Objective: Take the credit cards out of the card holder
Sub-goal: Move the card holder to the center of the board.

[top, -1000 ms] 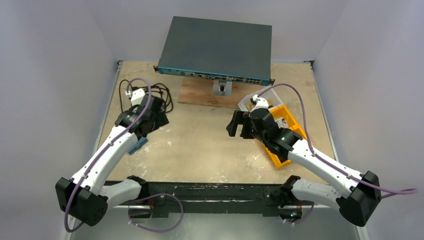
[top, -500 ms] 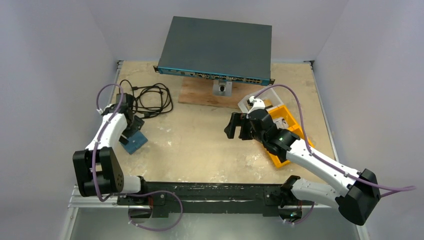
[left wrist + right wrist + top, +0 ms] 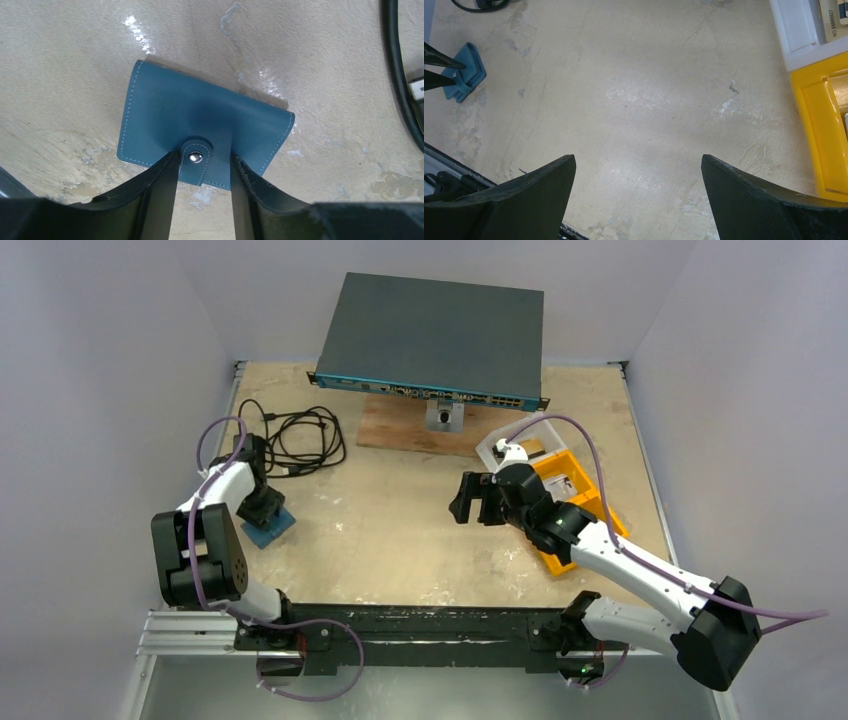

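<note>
The teal-blue card holder (image 3: 272, 526) lies folded shut on the table at the left, its snap tab (image 3: 196, 164) fastened. No credit cards show; they are hidden. My left gripper (image 3: 262, 508) points down onto the holder's near edge. Seen from the left wrist, the card holder (image 3: 200, 115) fills the middle and the left gripper (image 3: 205, 156) straddles the tab. The left finger touches the tab's side, and a small gap stays at the right finger. My right gripper (image 3: 474, 497) hovers wide open over bare table at mid-right, nothing between its fingers (image 3: 544, 175). Its view catches the card holder (image 3: 466, 72) far left.
A dark network switch (image 3: 430, 335) stands on a wooden board (image 3: 395, 430) at the back. A coiled black cable (image 3: 300, 435) lies just behind the left gripper. A yellow bin (image 3: 585, 502) and a clear tub (image 3: 520, 438) sit under and behind the right arm.
The left arm swung down onto the card holder and its jaws narrowed from wide open around the snap tab. The right arm barely drifted left, still wide open.
</note>
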